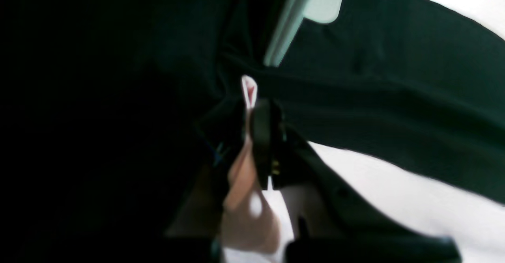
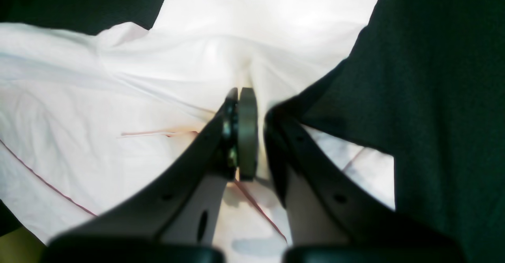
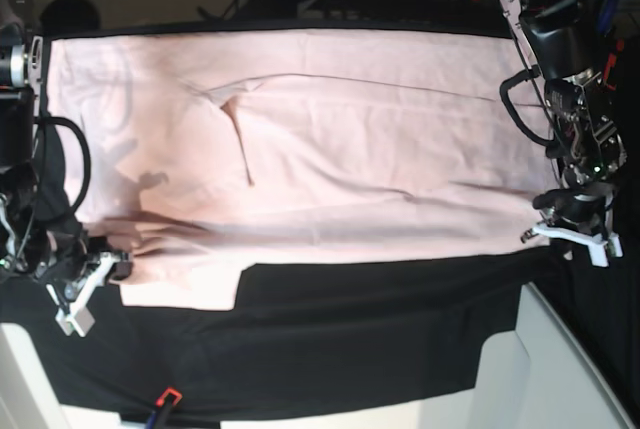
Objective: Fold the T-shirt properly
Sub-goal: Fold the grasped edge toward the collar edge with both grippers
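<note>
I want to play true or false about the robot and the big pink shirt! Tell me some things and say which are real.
1. The T-shirt lies spread out on a black table cloth. True.
2. The right gripper is pinching the shirt's fabric. True.
3. The left gripper is wide open and empty. False: it is shut on a bit of pink fabric.
4. The shirt is rolled into a ball. False: it lies mostly flat, with a few wrinkles.
5. Both grippers are at the middle of the shirt. False: they are at opposite ends.
</note>
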Robot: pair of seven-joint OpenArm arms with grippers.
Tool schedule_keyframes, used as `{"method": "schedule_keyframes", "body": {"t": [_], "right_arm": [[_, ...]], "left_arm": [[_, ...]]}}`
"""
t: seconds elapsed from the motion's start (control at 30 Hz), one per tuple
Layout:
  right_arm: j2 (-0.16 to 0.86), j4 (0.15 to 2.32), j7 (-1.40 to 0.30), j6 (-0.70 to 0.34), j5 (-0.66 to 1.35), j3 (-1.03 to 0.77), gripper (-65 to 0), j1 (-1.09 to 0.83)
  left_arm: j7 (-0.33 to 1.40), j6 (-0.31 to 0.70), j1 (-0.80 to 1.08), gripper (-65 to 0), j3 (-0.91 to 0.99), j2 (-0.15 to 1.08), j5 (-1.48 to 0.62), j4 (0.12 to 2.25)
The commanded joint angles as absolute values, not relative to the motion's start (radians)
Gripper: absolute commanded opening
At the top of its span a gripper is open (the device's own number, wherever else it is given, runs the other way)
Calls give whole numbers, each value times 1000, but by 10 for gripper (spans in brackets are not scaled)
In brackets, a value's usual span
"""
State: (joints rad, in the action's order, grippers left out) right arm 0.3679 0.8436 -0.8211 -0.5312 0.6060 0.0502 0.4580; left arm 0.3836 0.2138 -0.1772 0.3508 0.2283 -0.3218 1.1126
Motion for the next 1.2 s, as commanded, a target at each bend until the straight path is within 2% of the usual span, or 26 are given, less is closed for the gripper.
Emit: {"method": "schedule_keyframes", "body": {"t": [0.0, 0.3, 0.8, 1.0, 1.17], "right_arm": [[384, 865, -803, -538, 622, 42, -650, 489], [384, 1006, -849, -530, 622, 41, -650, 444], [390, 1012, -889, -532, 622, -36, -650, 386], [390, 1099, -891, -530, 622, -38, -650, 338], [389, 1106, -923, -530, 622, -71, -650, 318]], "left_arm": [[357, 217, -196, -650, 344, 242, -331, 1130], [285, 217, -179, -650, 329, 232, -332, 1132], [277, 223, -104, -650, 335, 242, -332, 1136], [277, 223, -85, -650, 341, 242, -335, 1138], [280, 223, -33, -650, 341, 249, -338, 1210]]}}
